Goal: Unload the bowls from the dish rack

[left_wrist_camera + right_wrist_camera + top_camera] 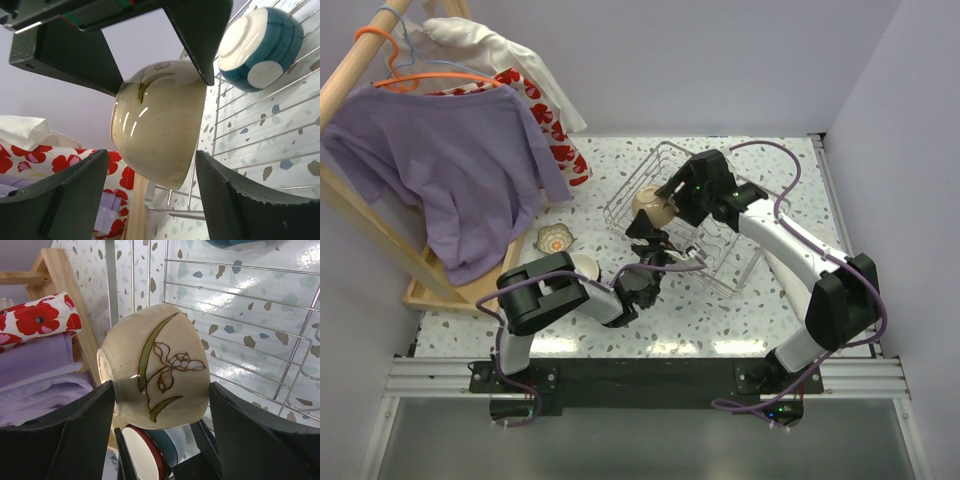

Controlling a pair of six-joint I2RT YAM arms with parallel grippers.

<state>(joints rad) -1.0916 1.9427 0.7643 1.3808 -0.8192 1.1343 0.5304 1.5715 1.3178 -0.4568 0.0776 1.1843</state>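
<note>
Bowl of tan glaze [160,365] sits clamped in right jaws; left jaws stand open around it.

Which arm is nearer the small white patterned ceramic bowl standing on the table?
Left. The left arm bends just on the near side of the white patterned bowl; the right arm stretches over the silver wire dish rack, farther off to the bowl's right.

no readable text, labels, numbers or signs
</note>
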